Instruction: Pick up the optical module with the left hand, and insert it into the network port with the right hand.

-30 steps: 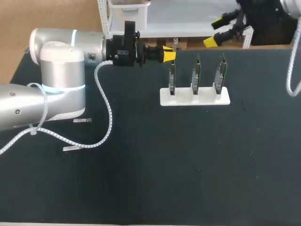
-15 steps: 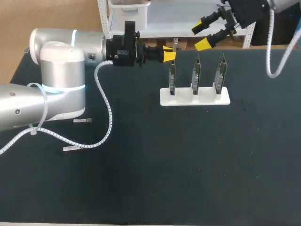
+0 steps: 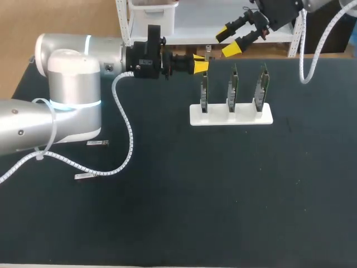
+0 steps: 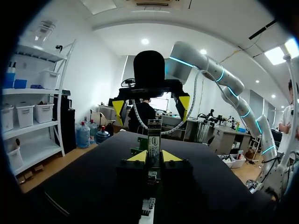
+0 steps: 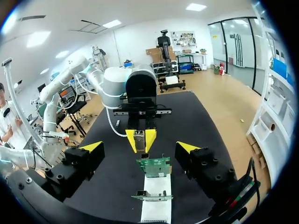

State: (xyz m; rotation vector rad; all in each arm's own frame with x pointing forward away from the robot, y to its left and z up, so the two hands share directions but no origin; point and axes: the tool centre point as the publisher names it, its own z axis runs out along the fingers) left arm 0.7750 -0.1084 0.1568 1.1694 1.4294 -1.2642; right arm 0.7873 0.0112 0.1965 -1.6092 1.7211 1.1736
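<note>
Most of the right arm is cut off past the head view's far right corner, only its black wrist and a cable showing; from above, the slim silver optical module [image 4: 154, 140] is nearly hidden behind yellow tips, and what sits on the boards' edges is too small to tell; the left wrist view shows the module plainly, pinched from both sides in the left claw [image 4: 154, 157], its labelled end sticking out past the fingertips; the left arm lies level across the far side of the black table [image 3: 223, 195], its claw pointing sideways at the right claw [image 3: 226, 41]; that one hangs just ahead of it and a little above, tilted down toward it, fingers spread wide with nothing between them; just ahead of and below the left claw, three green circuit boards [image 3: 232, 86] stand upright in a white slotted stand [image 3: 230, 117]; two small silver pieces [image 3: 97, 143] lie well behind it, by the arm's elbow.
</note>
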